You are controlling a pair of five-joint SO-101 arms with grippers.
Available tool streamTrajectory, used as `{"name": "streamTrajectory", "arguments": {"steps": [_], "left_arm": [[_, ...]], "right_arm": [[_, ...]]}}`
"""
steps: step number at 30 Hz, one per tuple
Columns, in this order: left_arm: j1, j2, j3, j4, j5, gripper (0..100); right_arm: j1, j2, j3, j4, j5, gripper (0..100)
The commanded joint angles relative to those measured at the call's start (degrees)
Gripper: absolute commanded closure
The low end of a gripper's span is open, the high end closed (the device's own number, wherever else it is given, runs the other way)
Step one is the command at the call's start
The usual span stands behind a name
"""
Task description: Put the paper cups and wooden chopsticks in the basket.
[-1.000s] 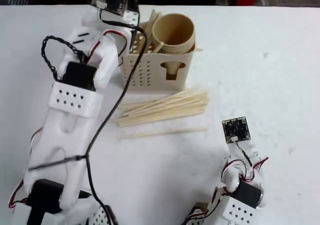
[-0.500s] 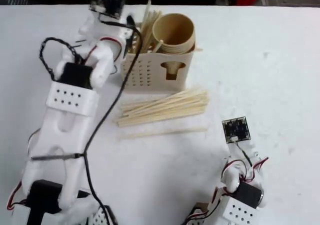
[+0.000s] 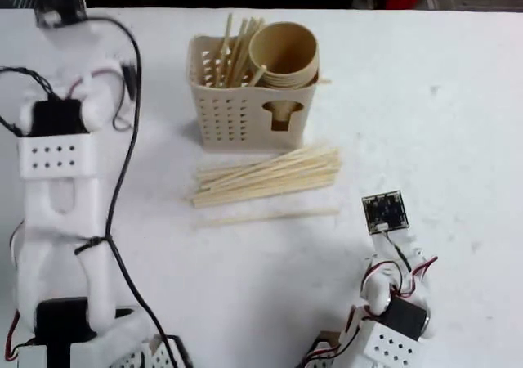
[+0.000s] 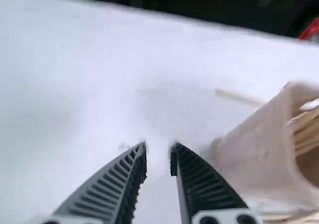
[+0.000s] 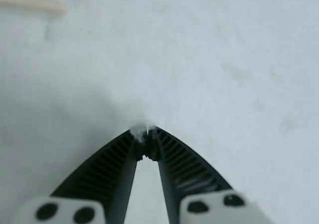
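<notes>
The right gripper (image 5: pixel 145 133) hangs over the white table (image 5: pixel 224 59) with its two dark, ribbed jaws brought together, tips touching and nothing held between them. A small pale speck sits right at the tips. One end of a wooden chopstick (image 5: pixel 32 4) lies flat on the table well apart from the gripper, out beyond its tips and off to one side. The table around the gripper is lightly smudged.

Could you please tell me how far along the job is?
Done: the paper cups and several chopsticks stand in the basket. In hand: nothing; the left gripper is open, the right gripper shut, both empty. Remaining: the chopstick pile and a single chopstick on the table.
</notes>
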Motion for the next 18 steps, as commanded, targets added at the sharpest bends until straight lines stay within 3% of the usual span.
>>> {"name": "streamTrajectory", "arguments": {"steps": [1, 5, 8, 12, 16, 18], "left_arm": [[-1.45, -2.15, 15.47, -12.48, 0.62, 90], [-1.1, -1.98, 27.6, -30.24, 0.18, 90], [-1.45, -1.98, 32.09, -37.63, -4.75, 90], [-0.4, -1.98, 33.93, -41.23, -7.74, 90], [0.04, -1.98, 34.2, -41.14, -7.91, 90], [0.04, -1.98, 34.2, -41.05, -7.91, 90]], "right_arm": [[-5.49, -0.4, 0.44, 3.12, 0.09, 98.1], [-11.74, -0.48, 0.44, 3.56, 0.26, 98.1], [-13.41, -0.48, 0.44, 3.56, 0.53, 98.1], [-12.44, -0.66, 0.26, 3.3, 1.05, 98.1], [-9.45, -0.75, -0.79, -0.4, 13.45, 98.1], [-8.4, -0.57, -3.08, -6.99, 14.86, 98.0]]}}
